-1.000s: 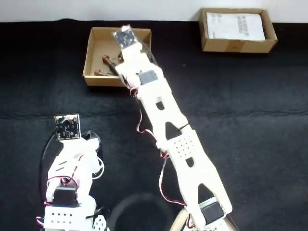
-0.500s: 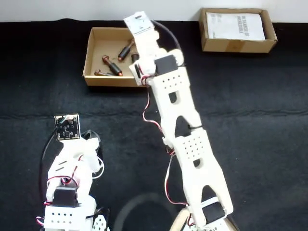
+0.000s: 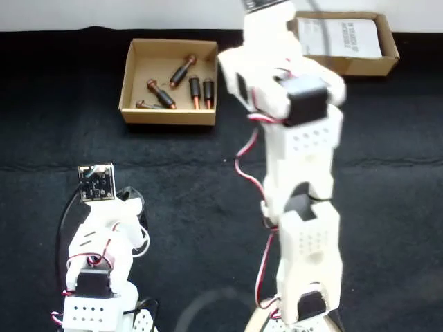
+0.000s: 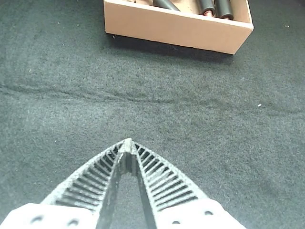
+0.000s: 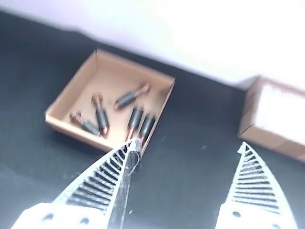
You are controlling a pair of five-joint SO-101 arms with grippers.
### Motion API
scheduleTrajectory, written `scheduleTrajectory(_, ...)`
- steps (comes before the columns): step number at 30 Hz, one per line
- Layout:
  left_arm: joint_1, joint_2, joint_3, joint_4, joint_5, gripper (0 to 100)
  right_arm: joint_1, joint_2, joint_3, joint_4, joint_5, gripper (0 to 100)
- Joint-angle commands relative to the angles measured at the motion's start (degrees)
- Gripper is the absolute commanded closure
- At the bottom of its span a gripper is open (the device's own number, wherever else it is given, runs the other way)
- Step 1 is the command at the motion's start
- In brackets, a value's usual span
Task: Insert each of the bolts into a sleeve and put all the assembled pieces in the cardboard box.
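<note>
A black felt cloth (image 3: pixel 387 207) covers the table. At the lower left of the high view, the left gripper (image 4: pixel 127 149) sits empty, fingers together. At upper left, the cardboard box (image 3: pixel 166 116) holds five sleeved bolts (image 3: pixel 194 88), their copper ends poking from dark sleeves, so the task looks essentially done. At centre, the right gripper (image 5: pixel 189 143) hangs empty, fingers wide apart.

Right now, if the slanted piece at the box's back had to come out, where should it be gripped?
Probably the dark sleeve at mid-length, from above, jaws across its axis: it lies flat in the box with bare floor either side, and its copper ends are thinner.
</note>
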Motion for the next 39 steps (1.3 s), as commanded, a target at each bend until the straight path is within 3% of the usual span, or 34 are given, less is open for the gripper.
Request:
scheduleTrajectory(1,-0.1,-0.2,1.1,-0.6,-0.2,99,2.9,-13.8,8.0,0.8,0.2,71.3)
scheduleTrajectory(11,0.0,-0.2,1.1,-0.6,-0.2,99,4.8,-55.4,70.0,0.5,0.4,71.3)
scheduleTrajectory(21,3.1,-0.2,1.1,1.4,-0.2,99,4.8,-85.8,114.9,-1.4,0.2,71.3)
scheduleTrajectory(31,8.2,-0.3,1.1,11.2,-0.6,99,4.9,-110.4,147.6,-22.5,0.4,71.3)
scheduleTrajectory(39,8.1,-0.4,1.1,18.1,-14.3,99,12.1,-119.4,165.4,-38.4,0.6,71.3)
